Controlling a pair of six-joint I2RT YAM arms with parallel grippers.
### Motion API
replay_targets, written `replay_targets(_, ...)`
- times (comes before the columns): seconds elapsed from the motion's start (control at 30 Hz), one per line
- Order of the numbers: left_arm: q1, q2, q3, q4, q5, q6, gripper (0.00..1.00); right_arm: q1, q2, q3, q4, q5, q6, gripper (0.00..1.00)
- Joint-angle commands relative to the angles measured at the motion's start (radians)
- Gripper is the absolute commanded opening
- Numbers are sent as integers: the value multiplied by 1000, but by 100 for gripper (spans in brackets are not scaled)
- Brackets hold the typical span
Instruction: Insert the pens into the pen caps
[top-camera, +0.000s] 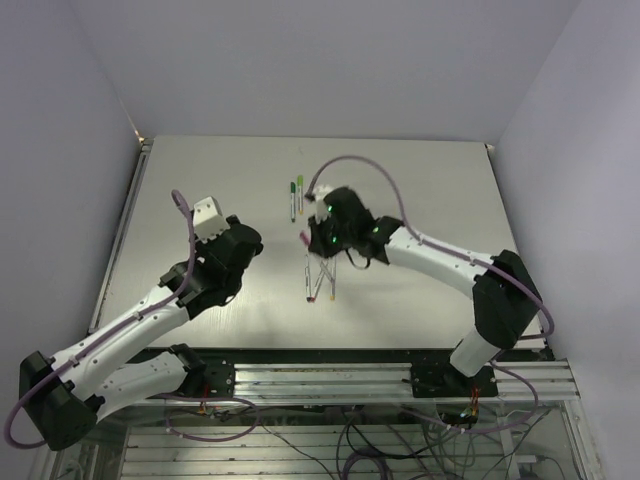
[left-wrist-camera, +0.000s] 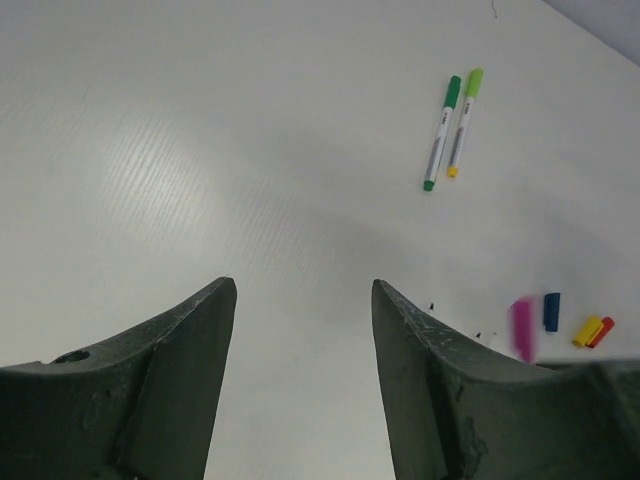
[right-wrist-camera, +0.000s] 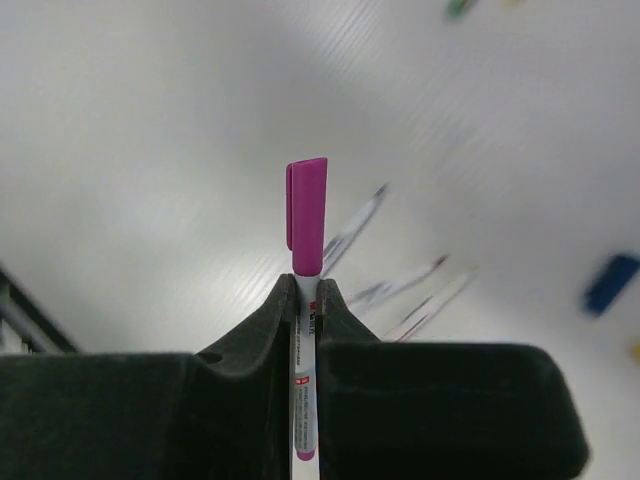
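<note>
Shows the right gripper (right-wrist-camera: 307, 292) pressed together on a thin white-grey marker pen (right-wrist-camera: 304, 345), pinched by its barrel and held clear of the table, near its centre. Shows a stubby magenta plastic cap (right-wrist-camera: 306, 212) seated on the pen's end, just beyond the fingertips. Places loose uncapped white-grey pens (top-camera: 320, 278) flat on the pale grey tabletop (top-camera: 200, 170) just near of that gripper, fanned and crossing; leaves their number unclear. Places a loose blue plastic cap (right-wrist-camera: 612, 283) apart from them, blurred. Puts a small yellow cap (left-wrist-camera: 586, 330) and a small red cap (left-wrist-camera: 602, 331) side by side, near the blue one. Sets a dark-green-capped pen (left-wrist-camera: 441, 133) and a lime-capped pen (left-wrist-camera: 463, 122) parallel, just beside each other, toward the far middle. Shows the left gripper (left-wrist-camera: 305, 300) spread wide, gripping nothing, well to the left.
</note>
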Motion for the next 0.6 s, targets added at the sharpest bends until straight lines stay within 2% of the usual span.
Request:
replay_targets(0.0,1,50,52,74,-46,124,67,-120,74,145,72,88,79,0)
replay_targets(0.13,7,95,67,142,-15,202,66,-192,233,325,69,128,122,0)
replay_targets(0.27,26,112,38,253,73,261,65,-235,413,515,69,193,176,0)
replay_targets(0.43,45,149,30,325,145,309,64,-253,587,709,45,256,151,0)
replay_targets(0.57,62,180,44,345,176,335,64,-269,650,772,65,321,139,0)
